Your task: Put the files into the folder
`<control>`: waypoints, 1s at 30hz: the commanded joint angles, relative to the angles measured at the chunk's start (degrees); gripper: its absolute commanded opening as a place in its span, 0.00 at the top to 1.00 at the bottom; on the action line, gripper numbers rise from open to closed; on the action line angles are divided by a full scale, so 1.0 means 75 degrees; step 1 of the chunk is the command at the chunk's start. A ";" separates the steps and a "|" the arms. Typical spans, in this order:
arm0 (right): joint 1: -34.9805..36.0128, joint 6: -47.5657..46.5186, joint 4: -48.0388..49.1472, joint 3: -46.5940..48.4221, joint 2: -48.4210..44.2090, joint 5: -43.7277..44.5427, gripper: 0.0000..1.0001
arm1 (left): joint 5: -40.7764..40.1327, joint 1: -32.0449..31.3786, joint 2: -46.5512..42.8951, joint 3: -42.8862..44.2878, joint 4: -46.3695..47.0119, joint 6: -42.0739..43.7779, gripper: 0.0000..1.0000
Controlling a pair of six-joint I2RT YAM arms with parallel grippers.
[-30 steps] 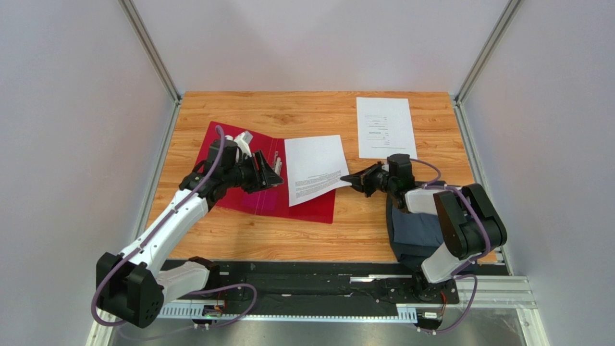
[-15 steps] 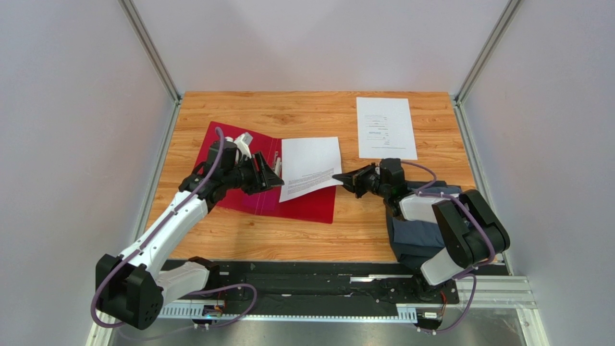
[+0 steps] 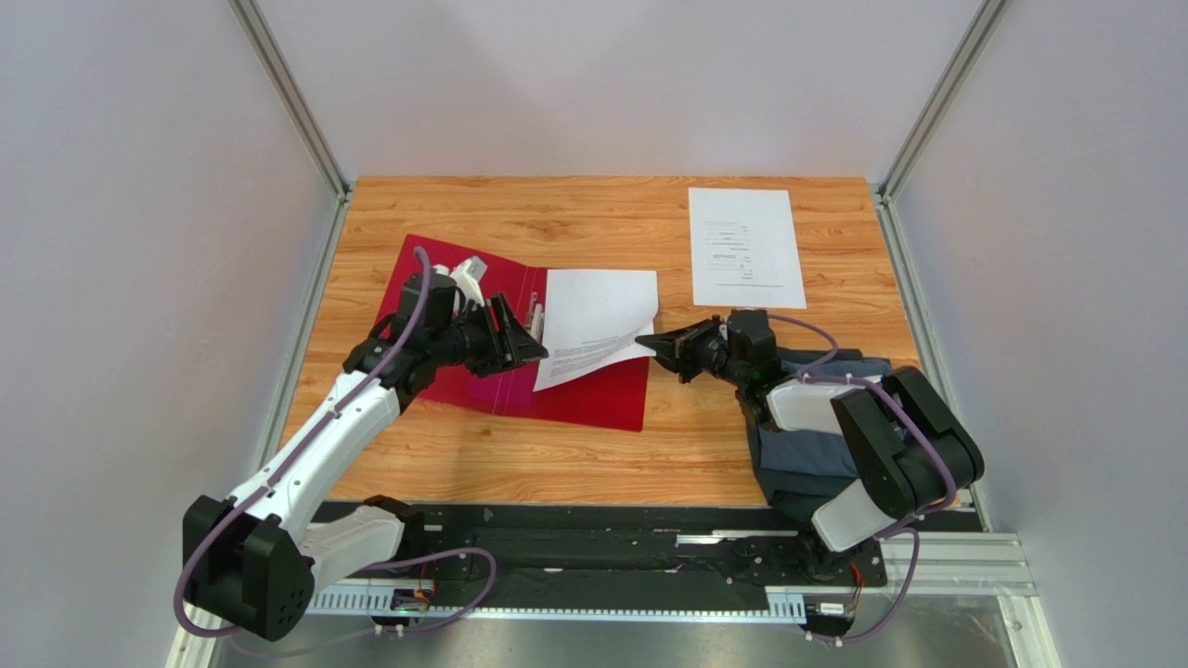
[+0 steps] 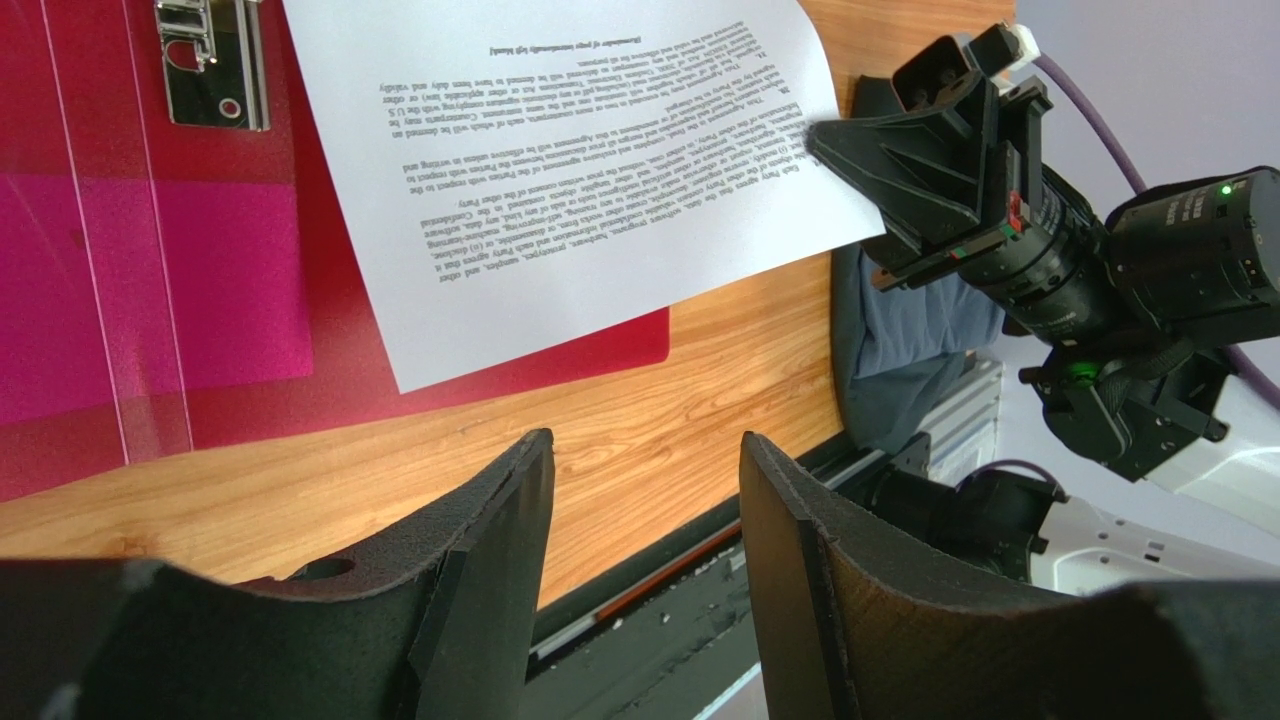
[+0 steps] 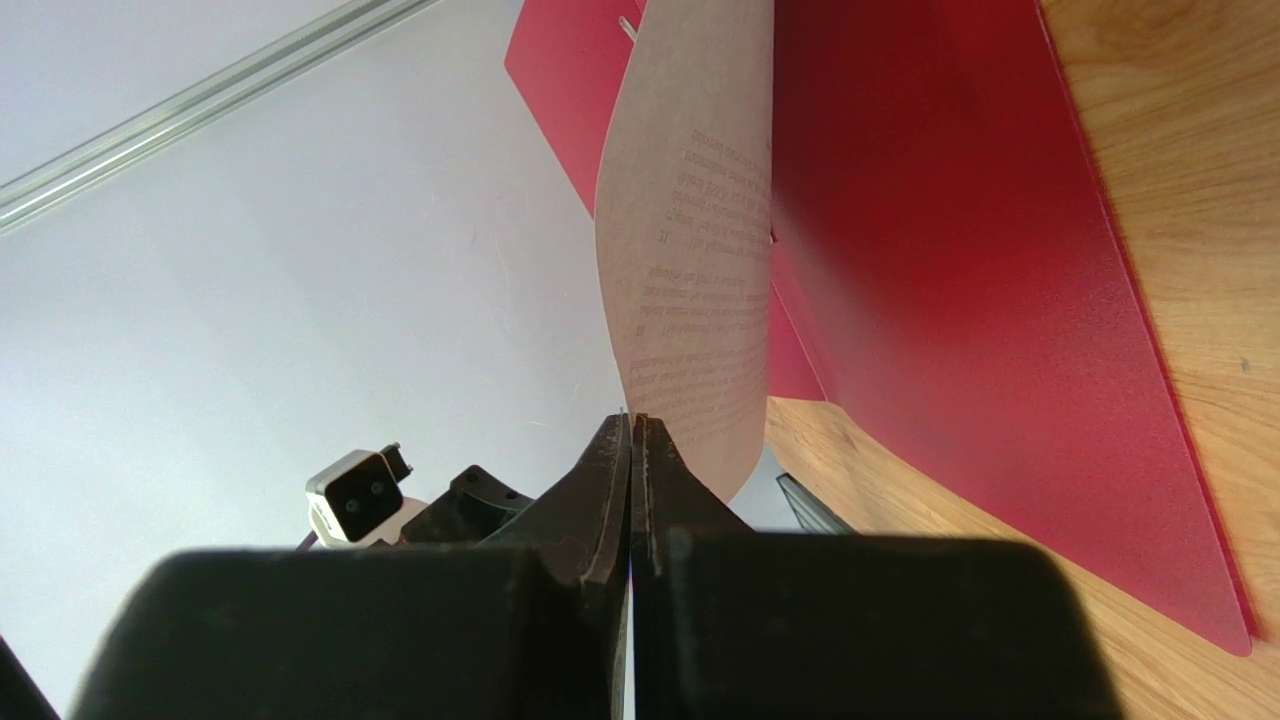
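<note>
The red folder lies open on the table's left half, its metal clip showing near the spine. One printed sheet hangs over the folder's right leaf, its right corner pinched in my right gripper, which is shut on it; the sheet curves up from the jaws in the right wrist view. My left gripper is open and empty, hovering over the folder beside the sheet's left edge. A second sheet lies flat at the back right.
A dark grey-blue folded cloth lies under the right arm at the front right. Grey walls enclose the wooden table. A black rail runs along the near edge.
My right gripper has carried the sheet leftward and lifted its corner, so the sheet now lies further over the folder and bends upward. The left arm has barely moved.
</note>
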 commanded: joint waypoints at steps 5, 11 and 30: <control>-0.0116 -0.0023 0.0235 0.0247 -0.0375 0.0112 1.00 | 0.0071 0.0040 -0.0204 -0.0073 0.0178 0.0041 0.43; -0.0210 0.0047 0.0387 0.0376 -0.0317 -0.0028 1.00 | 0.0036 0.0052 -0.0239 -0.0073 0.0155 0.0053 0.43; -0.0011 0.0656 0.0984 0.0482 -0.0059 -0.0193 1.00 | 0.0118 0.0052 -0.0063 -0.0109 0.0330 -0.0029 0.43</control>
